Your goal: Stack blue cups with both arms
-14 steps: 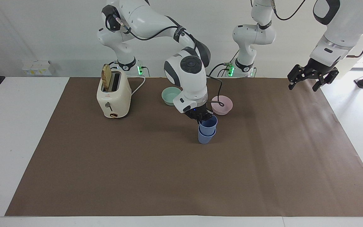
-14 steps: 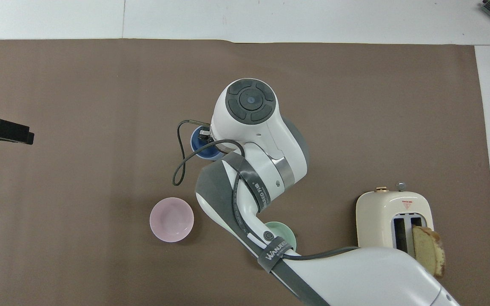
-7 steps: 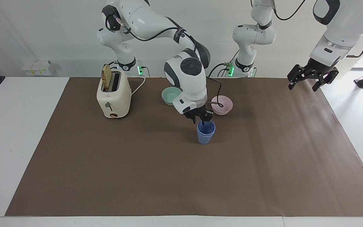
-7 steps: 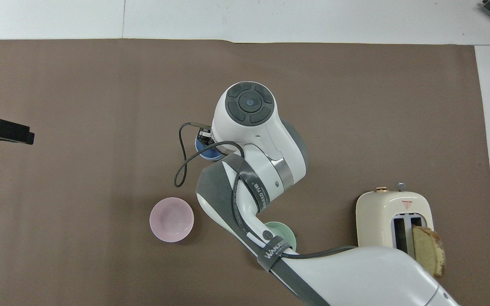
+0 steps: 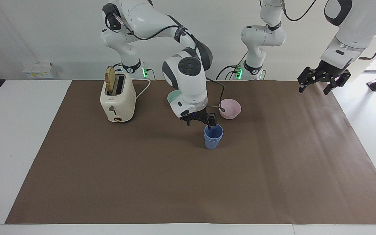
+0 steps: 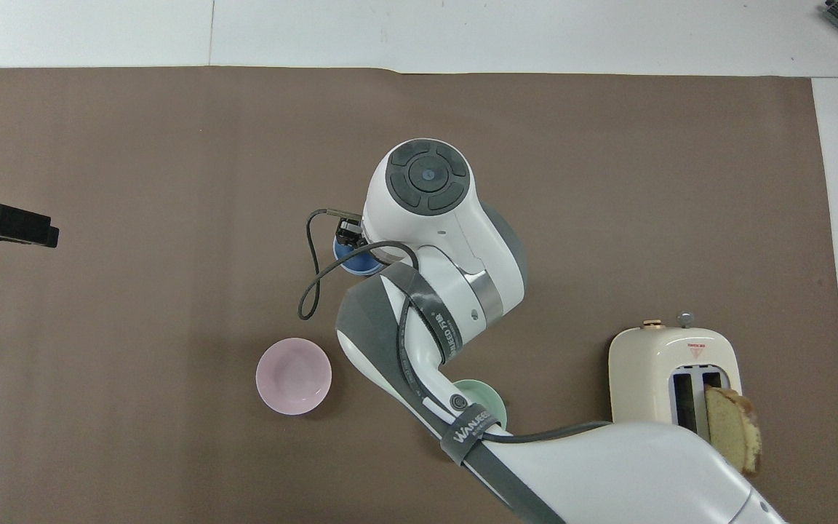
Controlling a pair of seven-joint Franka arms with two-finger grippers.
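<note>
The two blue cups (image 5: 213, 138) stand nested one in the other as one stack on the brown mat, near the table's middle. In the overhead view only a sliver of the blue cups (image 6: 350, 262) shows beside the right arm's wrist. My right gripper (image 5: 200, 124) is open just above the stack's rim; both fingertips hang clear of the stack. My left gripper (image 5: 318, 86) is open, empty and raised over the mat's edge at the left arm's end, where it waits; it also shows in the overhead view (image 6: 4, 224).
A pink bowl (image 5: 229, 108) and a teal-green bowl (image 5: 174, 96) sit nearer to the robots than the cups. A cream toaster (image 5: 117, 98) with a bread slice (image 5: 110, 80) stands toward the right arm's end. The brown mat (image 5: 188, 189) covers the table.
The right gripper let go of the upper cup, which dropped fully into the lower one. Its fingers spread wide and its wrist rose and shifted slightly. The left arm has not moved.
</note>
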